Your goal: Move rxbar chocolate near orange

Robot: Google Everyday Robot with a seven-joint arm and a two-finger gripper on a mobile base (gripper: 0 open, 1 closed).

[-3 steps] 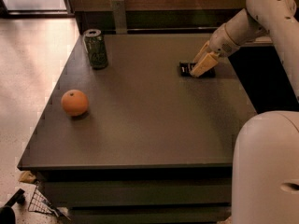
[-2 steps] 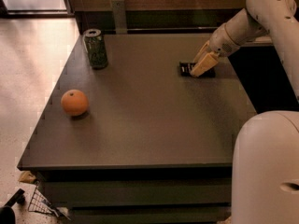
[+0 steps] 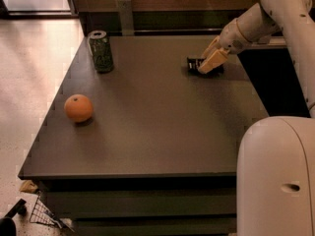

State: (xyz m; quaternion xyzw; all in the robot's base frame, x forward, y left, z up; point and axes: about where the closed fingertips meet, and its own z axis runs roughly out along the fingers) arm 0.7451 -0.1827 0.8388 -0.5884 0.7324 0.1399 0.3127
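1. The flat black rectangular rxbar chocolate wrapper [image 3: 193, 64] is held just above the dark grey bench [image 3: 157, 132]. It is well apart from the round orange fruit [image 3: 78, 108], far across and to the right of it, so the move is not yet made.
2. The tan-tipped gripper [image 3: 210, 63] on the white arm is around the middle of the bar and hides most of it. It has clamped the wrapper.
3. The wrapper is thin and is lifted slightly off the bench. With a shallow hold, it will probably slip out partway to the orange.
4. The orange is round and will likely roll. It sits near the bench edge, so if you set the bar down against it, a nudge could send it off.
5. The green drink can [image 3: 101, 51] stands upright beyond the orange. A wide swing on the way over could tip it.
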